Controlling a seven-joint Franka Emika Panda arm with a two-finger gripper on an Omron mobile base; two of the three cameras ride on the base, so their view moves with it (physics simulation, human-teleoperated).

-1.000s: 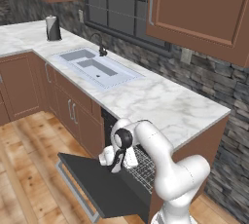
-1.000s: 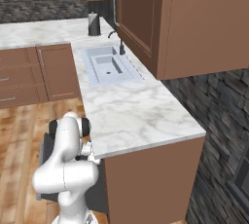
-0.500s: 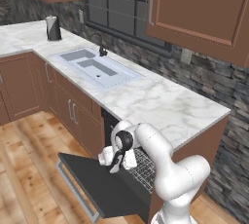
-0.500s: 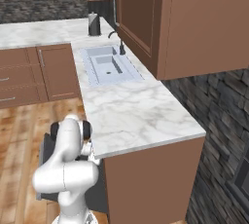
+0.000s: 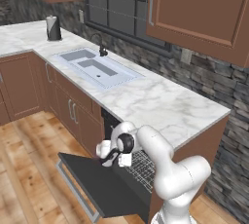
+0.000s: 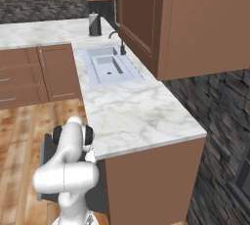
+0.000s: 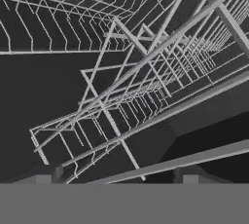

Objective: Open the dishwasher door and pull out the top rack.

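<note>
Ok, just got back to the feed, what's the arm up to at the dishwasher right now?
The dishwasher door is already folded down flat in front of the cabinet run. The arm is bent low over it with the gripper at the mouth of the machine. The hand view looks straight into the wire grid of the top rack, and the two fingertips stand wide apart with nothing between them. In the left base view, part of the rack shows beside the arm above the door.

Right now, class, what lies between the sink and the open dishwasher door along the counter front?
In the left base view, brown cabinet doors with silver handles stand below the sink, before the dishwasher door, which lies flat open.
</note>
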